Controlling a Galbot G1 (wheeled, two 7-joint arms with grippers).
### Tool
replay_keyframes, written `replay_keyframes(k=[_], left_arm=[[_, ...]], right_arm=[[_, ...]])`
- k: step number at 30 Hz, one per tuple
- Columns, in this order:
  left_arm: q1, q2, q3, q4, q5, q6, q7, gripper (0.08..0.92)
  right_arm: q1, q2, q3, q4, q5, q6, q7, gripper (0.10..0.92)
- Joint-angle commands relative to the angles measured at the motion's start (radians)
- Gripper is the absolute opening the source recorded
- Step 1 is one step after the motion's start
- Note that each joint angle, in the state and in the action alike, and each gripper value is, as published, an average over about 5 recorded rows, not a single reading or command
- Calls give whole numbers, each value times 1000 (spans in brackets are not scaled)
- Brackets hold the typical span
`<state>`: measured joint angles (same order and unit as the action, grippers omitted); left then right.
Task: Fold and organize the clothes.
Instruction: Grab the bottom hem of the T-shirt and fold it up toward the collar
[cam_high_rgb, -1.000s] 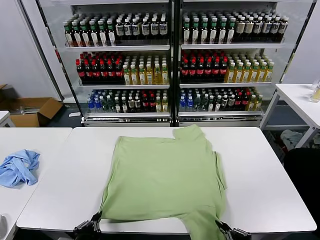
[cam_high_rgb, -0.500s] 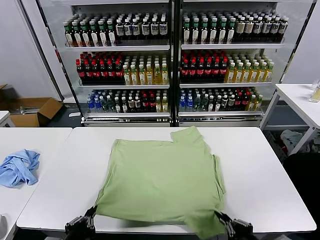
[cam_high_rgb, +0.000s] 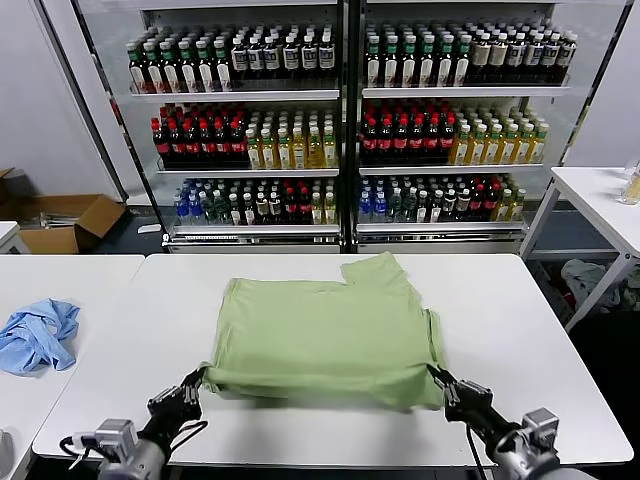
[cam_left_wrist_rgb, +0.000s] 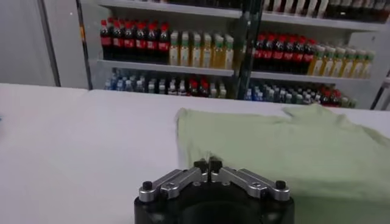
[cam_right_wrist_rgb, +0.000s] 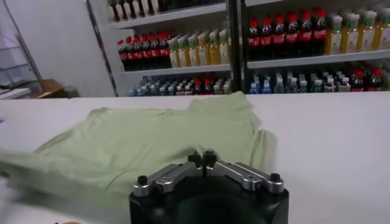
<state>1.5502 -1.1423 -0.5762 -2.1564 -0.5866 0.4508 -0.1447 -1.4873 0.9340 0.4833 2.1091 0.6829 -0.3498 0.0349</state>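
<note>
On the table: we see our light green shirt (cam_high_rgb: 325, 335) lying on the white table (cam_high_rgb: 540, 340), near the middle.
Shirt shape: its near edge is lifted off the table and pulled back over the rest, so the shirt looks short and wide. One sleeve (cam_high_rgb: 375, 268) sticks out on the far side of the shirt, toward the drink shelves (cam_high_rgb: 340, 120).
Left gripper: our left gripper (cam_high_rgb: 195, 385) is at the near left corner of the shirt. Its fingers are pinched tight on the cloth there. In our left wrist view the finger tips (cam_left_wrist_rgb: 201, 164) meet with the green cloth right at them.
Right gripper: our right gripper (cam_high_rgb: 440, 380) is at the near right corner of the shirt. It is also squeezed tight on the cloth.
Blue cloth: a crumpled light blue garment (cam_high_rgb: 38, 335) lies on another white table (cam_high_rgb: 60, 275), well apart from the shirt, on the shirt's left side.
Behind the shirt: the drink shelves are full of bottles. A cardboard box (cam_high_rgb: 65, 220) sits on the floor, left of the shelves.
</note>
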Motion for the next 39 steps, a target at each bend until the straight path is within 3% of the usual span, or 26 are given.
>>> replay_keyframes(k=[1,23,29,39], left_arm=[[-187,-9,29,180,-28,-4,105,83],[-305,-10,78,359,122,-27,133,83],[-279,-16,102,397,209,-45,129,147],[-195,2,49,203,105,-42,88,433]], right_arm=[[142,18,-80,-120,-36,-5,21,108],[174,52,-128,-184,-92,2,32,121],[171,56,-122,-187,-98,6,29,268],[73,44,-24,-86,-98,7,28,546]])
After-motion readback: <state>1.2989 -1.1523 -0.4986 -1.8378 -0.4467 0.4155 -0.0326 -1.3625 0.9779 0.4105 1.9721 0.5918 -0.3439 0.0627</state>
